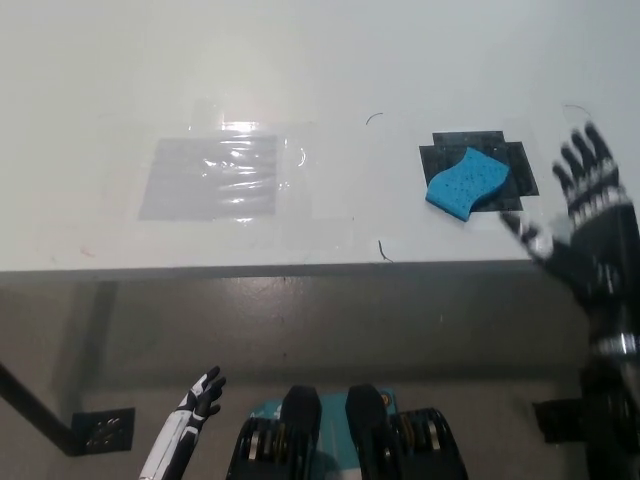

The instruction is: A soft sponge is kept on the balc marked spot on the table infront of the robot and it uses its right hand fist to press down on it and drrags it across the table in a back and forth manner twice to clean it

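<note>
Blue and wavy-edged, the soft sponge (466,182) is lying on the black marked spot (478,167) toward the right end of the white table (330,60), a little back from the near edge, with its lower left corner spilling past the patch onto bare table. Nothing is touching it. Its position on the mark suggests it is sitting at the station the task names, where the wiping begins and ends. Beyond the sponge, to its right and nearer the table's front right corner, the black right hand (590,225) is hanging blurred in the air with its fingers (583,170) spread wide and empty, well apart from the sponge, so no fist is pressing down at this moment. Whether the wiping strokes are finished cannot be judged from this single view. Toward the left half of the table, a clear plastic sheet (215,177) is lying flat and catching a bright glare. Below the table's near edge, at the lower left, the white left hand (200,395) is resting idle, fingers loosely open, holding nothing.
</note>
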